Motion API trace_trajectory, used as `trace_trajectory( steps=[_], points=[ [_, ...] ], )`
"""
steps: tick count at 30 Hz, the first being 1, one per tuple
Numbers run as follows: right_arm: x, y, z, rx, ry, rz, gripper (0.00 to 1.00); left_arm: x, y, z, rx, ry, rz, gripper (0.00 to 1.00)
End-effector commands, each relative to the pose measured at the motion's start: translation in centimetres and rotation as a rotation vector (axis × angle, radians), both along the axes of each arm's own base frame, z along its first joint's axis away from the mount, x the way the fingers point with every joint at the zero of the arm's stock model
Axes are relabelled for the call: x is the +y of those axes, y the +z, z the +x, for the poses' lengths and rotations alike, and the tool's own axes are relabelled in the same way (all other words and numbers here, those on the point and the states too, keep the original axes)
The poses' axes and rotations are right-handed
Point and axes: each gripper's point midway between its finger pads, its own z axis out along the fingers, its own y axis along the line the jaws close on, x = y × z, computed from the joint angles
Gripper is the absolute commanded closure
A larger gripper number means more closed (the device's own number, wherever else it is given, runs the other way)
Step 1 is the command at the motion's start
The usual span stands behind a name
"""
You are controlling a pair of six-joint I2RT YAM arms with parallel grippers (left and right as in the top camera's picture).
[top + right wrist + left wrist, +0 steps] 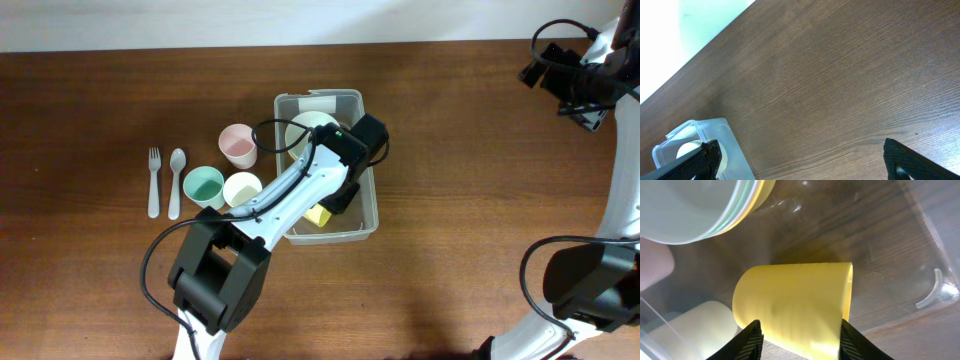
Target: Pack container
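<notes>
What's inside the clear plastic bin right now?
The clear rectangular plastic bin holds stacked pale round bowls at its far end and a yellow cup on its side, with the left pincer part open over it. The arm hides the middle.

A dark brown wooden table (480, 150) carries everything, its grain running left to right. Seen from above with twelve o'clock at the far edge, the clear container (372, 200) stands near the middle. A pink cup (237, 146) sits just beside its wall at about ten o'clock. A green cup (204, 186) and a cream cup (242, 189) stand side by side at about eight o'clock. Further towards nine o'clock lie a pale fork (154, 183) and spoon (176, 180), parallel, heads towards twelve.
</notes>
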Motion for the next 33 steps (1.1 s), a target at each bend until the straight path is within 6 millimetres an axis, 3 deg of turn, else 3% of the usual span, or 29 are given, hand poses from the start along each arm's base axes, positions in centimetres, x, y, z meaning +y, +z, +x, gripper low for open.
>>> trace_trajectory(
  steps=[1, 11, 20, 27, 33],
  points=[
    [0.0, 0.0, 0.0, 0.002, -0.005, 0.002, 0.01, 0.9, -0.7, -0.3, 0.024, -0.008, 0.057, 0.51],
    [0.0, 0.0, 0.0, 0.002, -0.005, 0.002, 0.01, -0.9, -0.8, -2.0, 0.023, -0.084, 0.091, 0.5],
    [0.0, 0.0, 0.0, 0.002, -0.005, 0.002, 0.01, 0.2, -2.0, -1.4, -0.019, -0.067, 0.207, 0.5],
    [0.0, 0.0, 0.0, 0.002, -0.005, 0.002, 0.01, 2.1, -1.1, 0.7, -0.197, 0.076, 0.31, 0.52],
    [0.0, 0.0, 0.0, 0.002, -0.005, 0.001, 0.01, 1.4, -1.2, 0.0, -0.168, 0.081, 0.28, 0.56]
  ],
)
